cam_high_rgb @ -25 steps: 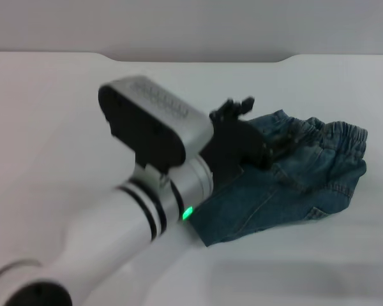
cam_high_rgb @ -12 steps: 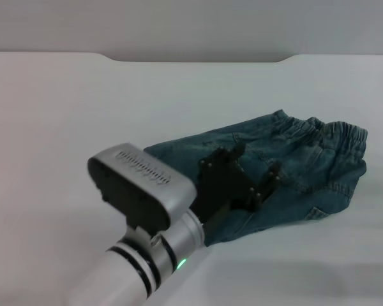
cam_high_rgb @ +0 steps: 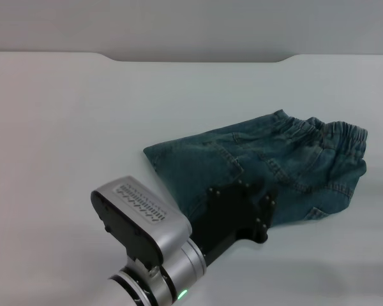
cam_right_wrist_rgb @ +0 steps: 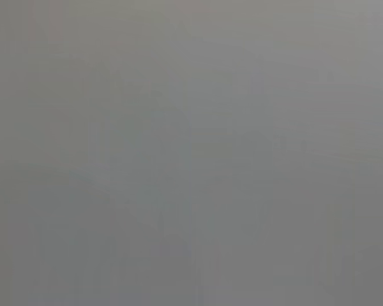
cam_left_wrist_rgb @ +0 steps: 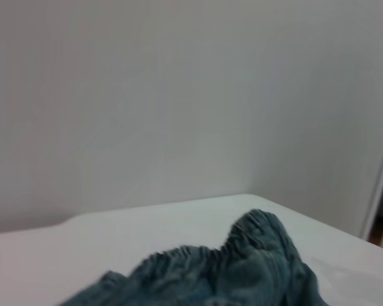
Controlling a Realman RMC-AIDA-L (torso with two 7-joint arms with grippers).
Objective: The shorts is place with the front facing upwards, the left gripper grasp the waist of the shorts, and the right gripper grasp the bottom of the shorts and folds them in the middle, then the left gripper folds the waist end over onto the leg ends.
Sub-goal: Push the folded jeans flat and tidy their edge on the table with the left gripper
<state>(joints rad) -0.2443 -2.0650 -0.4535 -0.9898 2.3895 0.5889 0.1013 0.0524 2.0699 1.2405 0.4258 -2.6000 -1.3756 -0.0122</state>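
The blue denim shorts (cam_high_rgb: 268,166) lie folded on the white table (cam_high_rgb: 70,127), right of centre, with the elastic waist (cam_high_rgb: 345,137) bunched at the far right. My left gripper (cam_high_rgb: 255,192) hovers over the folded bundle's near edge, open, with nothing between its black fingers. In the left wrist view the shorts (cam_left_wrist_rgb: 242,271) show as a rumpled heap low in the picture. The right gripper is out of sight, and its wrist view shows only plain grey.
Bare white table surface spreads to the left of the shorts and behind them. The table's far edge (cam_high_rgb: 198,58) meets a grey wall. My left forearm (cam_high_rgb: 147,255) fills the near centre of the head view.
My left arm has drawn back toward the near edge of the shorts. The shorts stay folded where they were and now show more fully.
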